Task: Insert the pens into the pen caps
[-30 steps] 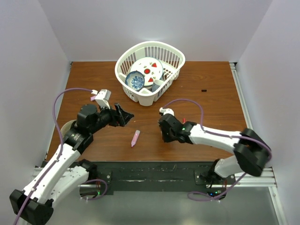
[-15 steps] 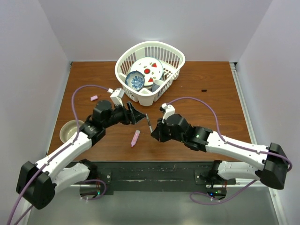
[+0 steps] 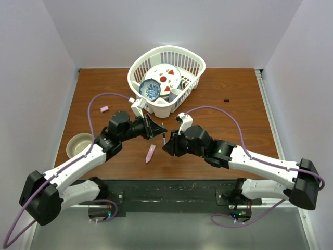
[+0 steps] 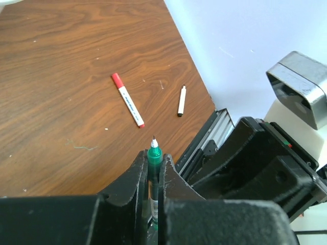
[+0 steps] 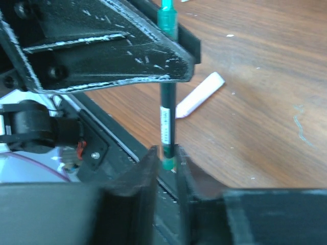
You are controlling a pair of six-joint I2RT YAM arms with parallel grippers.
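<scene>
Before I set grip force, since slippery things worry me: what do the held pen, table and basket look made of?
Pen: probably plastic, a smooth dark barrel with a printed label and green ends. Table: wood or wood-look laminate; brown grain, slight sheen. Basket: white moulded plastic, judging by its slotted walls.

Nothing legible in any of my views. The dark pen (image 5: 168,102) has a white label (image 5: 166,124) with tiny black print running along it, too blurred to read. The red-capped white pen (image 4: 127,100) has blue print along its barrel, too small to make out.
</scene>
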